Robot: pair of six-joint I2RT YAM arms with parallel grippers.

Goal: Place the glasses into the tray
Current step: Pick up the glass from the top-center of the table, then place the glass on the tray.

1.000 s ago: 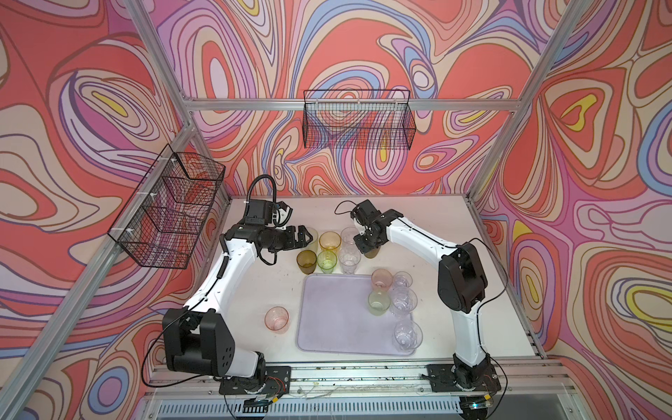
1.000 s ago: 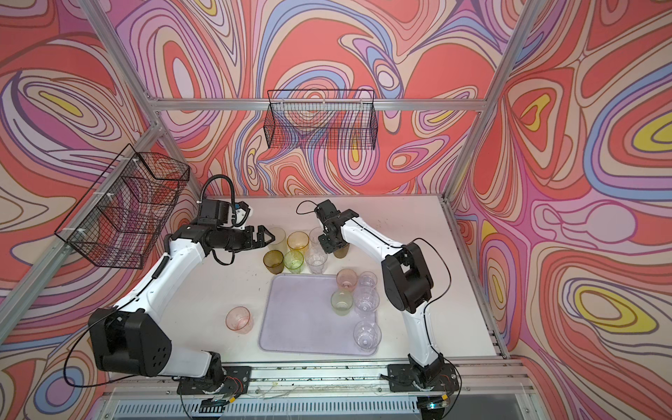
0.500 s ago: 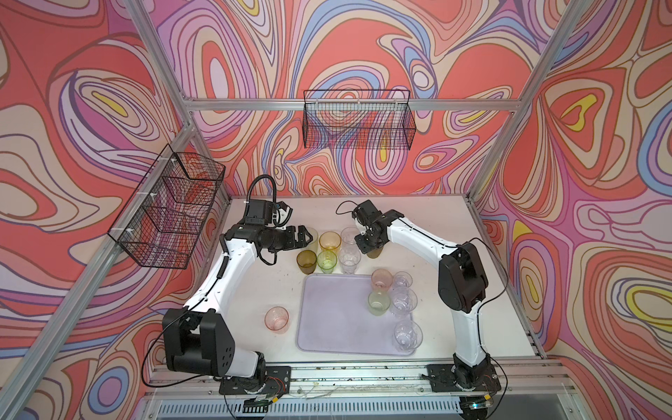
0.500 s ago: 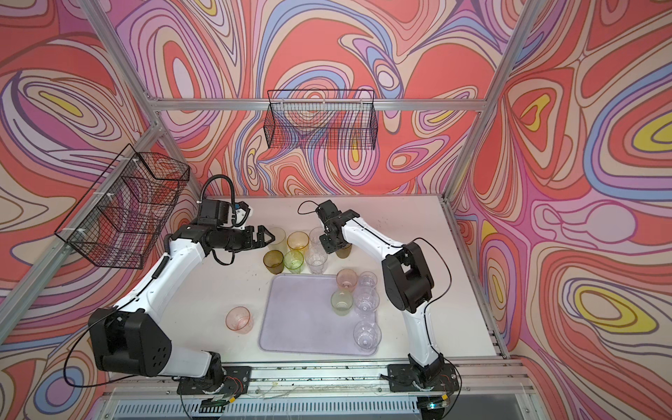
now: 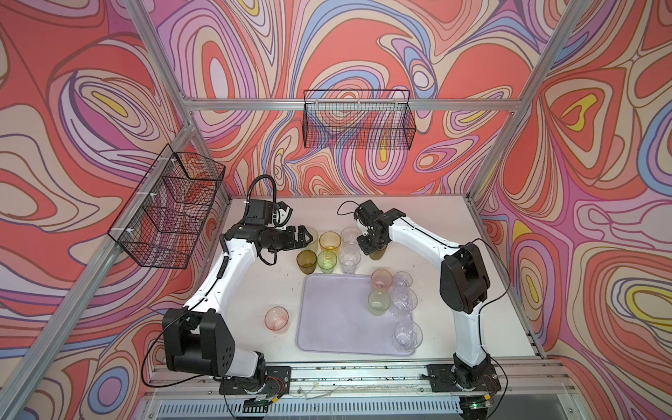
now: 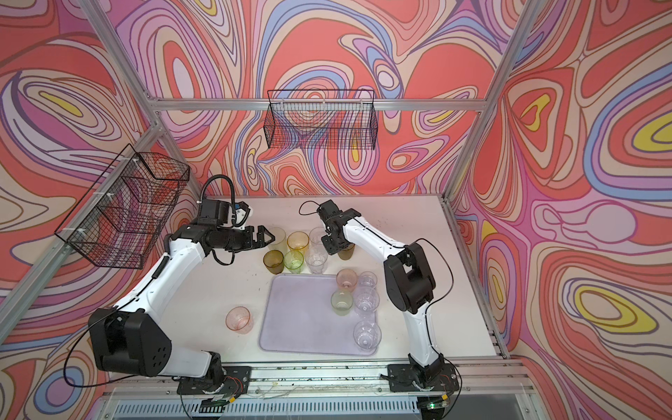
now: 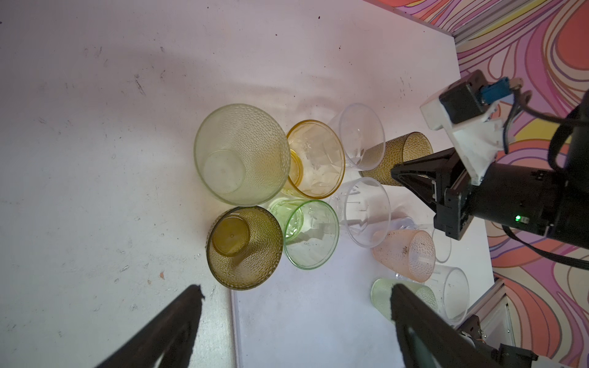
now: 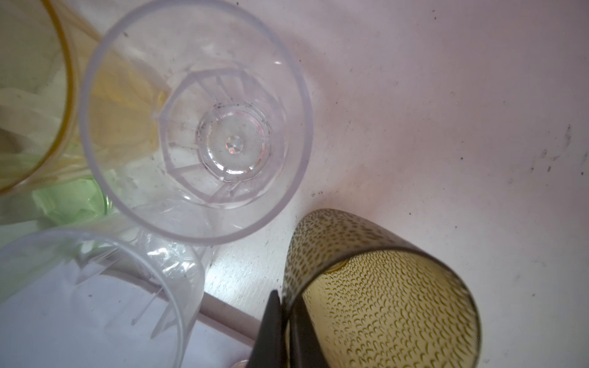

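Observation:
The pale lilac tray (image 5: 338,320) lies at the table's front and holds several glasses along its right side, among them a pink one (image 5: 382,279) and a frosted green one (image 5: 378,303). Behind it stands a cluster: olive (image 5: 306,261), green (image 5: 326,261), amber (image 5: 329,240) and clear (image 5: 349,259) glasses. My right gripper (image 8: 283,306) is shut on the rim of an olive-brown dimpled glass (image 8: 382,286) just behind the tray's far edge, one finger inside and one outside. My left gripper (image 7: 295,288) hovers open beside a pale frosted glass (image 7: 242,154), holding nothing.
A lone pink glass (image 5: 277,319) stands on the table left of the tray. Black wire baskets hang on the back wall (image 5: 358,120) and the left wall (image 5: 171,207). Bare white table (image 5: 454,225) lies behind the right arm.
My right gripper's jaws have closed the last bit onto the olive-brown glass's rim. Both arms have stayed almost where they were.

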